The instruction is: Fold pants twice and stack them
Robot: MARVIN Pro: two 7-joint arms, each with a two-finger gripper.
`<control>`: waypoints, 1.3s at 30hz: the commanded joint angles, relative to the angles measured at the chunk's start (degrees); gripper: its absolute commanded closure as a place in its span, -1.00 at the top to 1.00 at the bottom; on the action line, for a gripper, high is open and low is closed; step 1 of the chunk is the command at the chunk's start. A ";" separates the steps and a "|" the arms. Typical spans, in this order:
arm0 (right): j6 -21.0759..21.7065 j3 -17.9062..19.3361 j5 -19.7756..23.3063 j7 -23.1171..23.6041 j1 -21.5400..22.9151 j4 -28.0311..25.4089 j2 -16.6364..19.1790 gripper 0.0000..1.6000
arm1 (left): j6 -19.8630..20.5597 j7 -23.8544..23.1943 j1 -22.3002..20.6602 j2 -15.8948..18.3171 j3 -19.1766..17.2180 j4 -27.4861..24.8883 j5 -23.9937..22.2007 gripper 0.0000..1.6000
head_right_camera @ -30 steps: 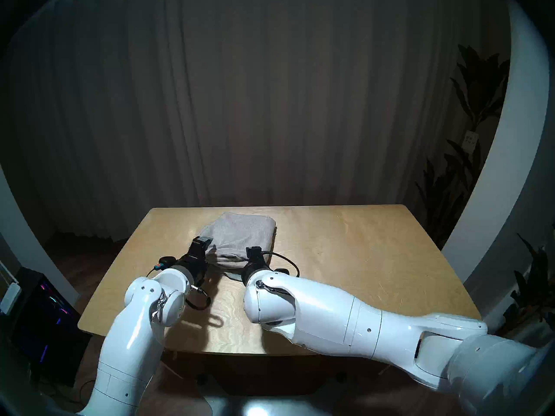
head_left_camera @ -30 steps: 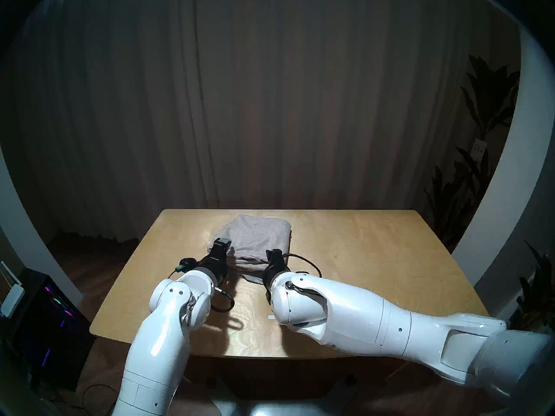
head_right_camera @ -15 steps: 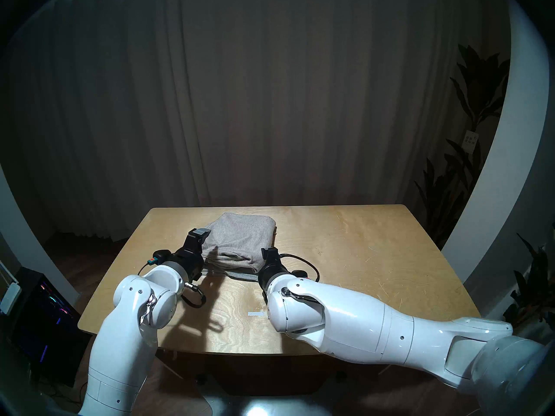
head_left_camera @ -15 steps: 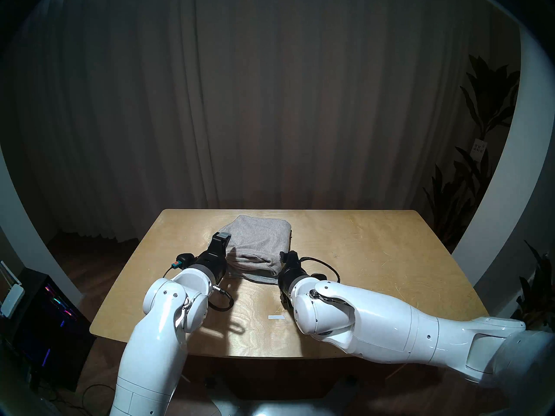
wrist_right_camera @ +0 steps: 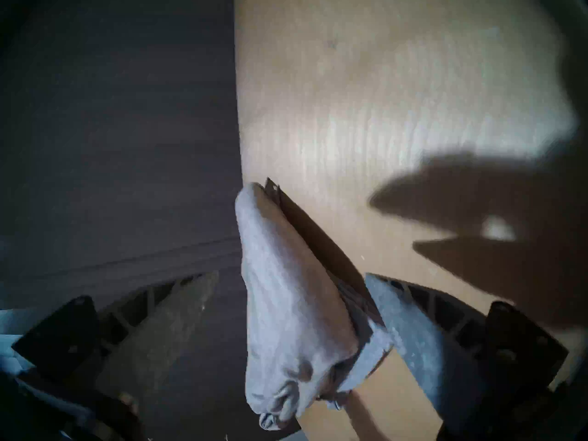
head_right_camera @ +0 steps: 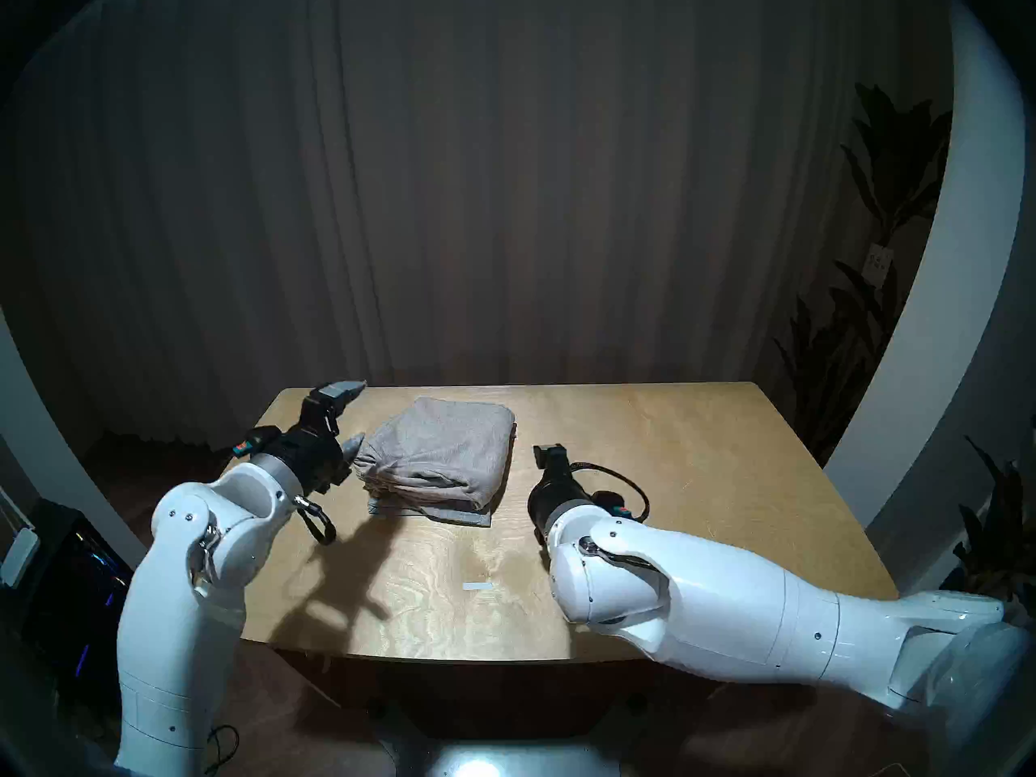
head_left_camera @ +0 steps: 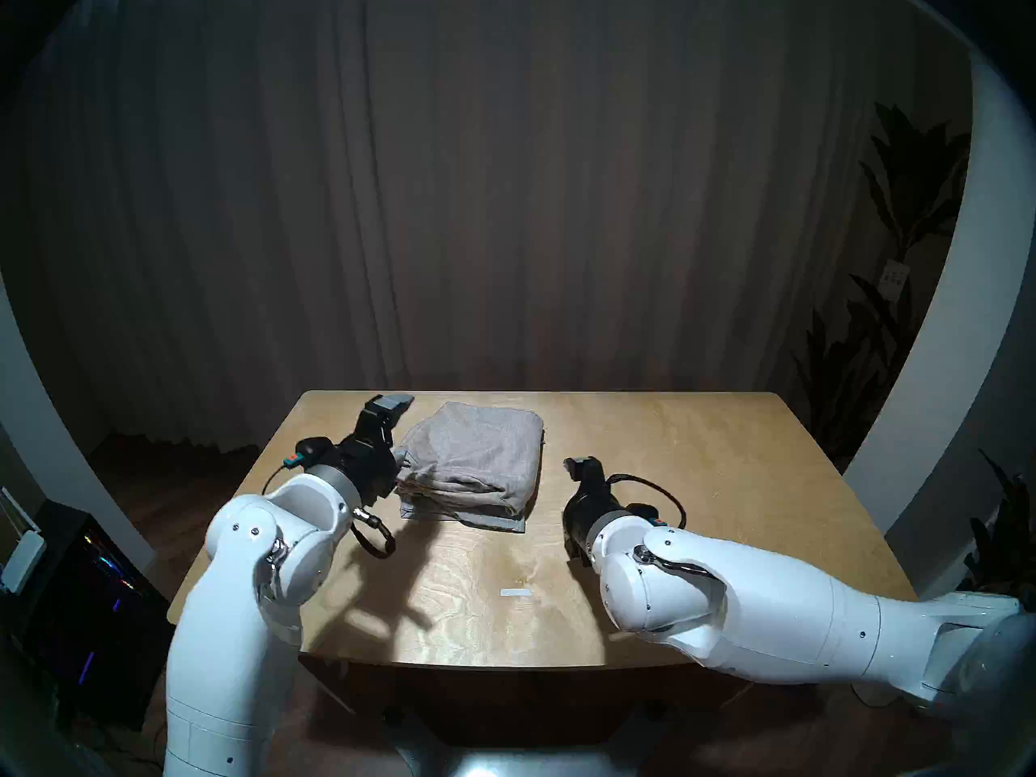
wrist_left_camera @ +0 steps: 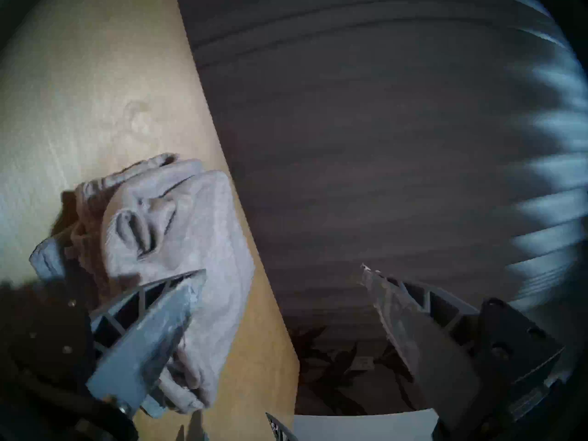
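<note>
head view: folded pants stack (head_left_camera: pixel 476 467) between spread, empty left pincer (head_left_camera: pixel 399 429), right pincer (head_left_camera: pixel 583 470).

Dim room, light falling mostly on a light wooden table (head_left_camera: pixel 701 478) with rounded corners. Dark pleated curtain (head_left_camera: pixel 504 198) covered the whole back wall. Dark wood floor (head_left_camera: pixel 168 478) showed at left. Tall leafy plant (head_left_camera: pixel 897 243) stood at right beside a white curved wall (head_left_camera: pixel 947 333). A black computer case (head_left_camera: pixel 95 602) with coloured lights sat low at left.
</note>
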 commanded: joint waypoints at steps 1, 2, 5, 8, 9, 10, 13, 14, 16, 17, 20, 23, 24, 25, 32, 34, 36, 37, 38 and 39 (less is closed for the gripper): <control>-2.46 2.42 -6.20 4.11 0.17 -2.80 6.63 1.00 | 2.66 -1.14 -5.83 3.05 -0.44 -0.86 0.45 1.00; -2.76 2.21 -7.66 4.70 0.44 -2.20 6.71 1.00 | 2.84 -0.94 -6.07 3.19 0.08 -0.64 0.85 1.00; -2.89 1.35 -12.09 6.80 0.68 -1.69 8.94 1.00 | 3.67 -0.99 -7.21 3.81 1.44 0.24 2.06 1.00; -2.52 0.98 -16.20 8.71 1.89 -0.84 11.05 1.00 | 3.95 -0.84 -8.13 3.93 2.52 1.03 2.98 1.00; -2.38 0.91 -17.72 9.41 2.27 -0.57 11.76 1.00 | 4.08 -0.80 -8.62 3.98 2.90 1.43 3.26 1.00; -1.95 0.88 -18.83 9.92 2.94 -0.33 12.77 1.00 | 4.08 -0.68 -8.95 4.05 3.15 1.69 3.62 1.00; -0.92 1.02 -22.74 11.44 4.73 0.87 14.70 1.00 | 4.42 -0.68 -10.38 4.25 4.08 2.88 4.57 1.00; -0.44 1.18 -23.47 11.57 5.45 1.21 15.20 1.00 | 4.37 -0.48 -10.81 4.28 4.30 3.27 4.90 1.00; 0.78 1.23 -25.77 12.27 6.86 1.97 16.65 1.00 | 4.15 -0.13 -12.09 4.47 4.95 4.45 6.20 1.00; 1.34 1.37 -26.63 12.49 7.46 2.50 16.83 1.00 | 4.17 -0.05 -12.67 4.52 5.25 5.05 6.58 1.00; 3.24 1.85 -29.10 12.90 9.25 4.31 17.19 1.00 | 3.75 -0.04 -14.19 4.65 5.62 6.83 7.98 1.00; 5.60 1.80 -31.94 13.36 10.90 6.30 17.50 1.00 | 3.38 0.09 -16.20 4.82 6.10 9.06 9.63 1.00; 6.60 1.69 -32.94 13.39 11.43 7.11 17.57 1.00 | 3.18 0.04 -16.91 4.95 6.34 9.87 10.38 1.00; 7.34 1.67 -33.64 13.42 11.74 7.71 17.56 1.00 | 2.93 -0.19 -16.39 5.10 6.30 9.95 11.02 1.00; 13.29 0.46 -39.56 13.83 14.31 13.52 17.53 1.00 | 1.58 -0.34 -19.77 5.34 8.83 14.70 15.84 1.00; 14.61 0.24 -40.88 13.83 14.84 14.97 17.43 1.00 | 1.03 -0.30 -21.21 5.59 9.87 16.30 17.75 1.00; 16.32 -0.04 -42.64 13.86 15.59 16.68 17.30 1.00 | 0.10 -0.25 -22.65 5.39 10.83 18.06 19.59 1.00; 17.06 -0.21 -43.49 13.91 15.95 17.46 17.20 1.00 | -0.33 -0.49 -22.59 5.45 11.09 18.41 20.58 1.00; 17.56 -0.30 -44.02 13.85 16.13 18.09 17.20 1.00 | -0.63 -0.76 -22.88 5.58 11.35 18.88 21.36 1.00; 18.48 -0.49 -44.87 13.83 16.50 18.91 17.07 1.00 | -0.87 -0.58 -24.74 5.64 12.19 20.48 22.41 1.00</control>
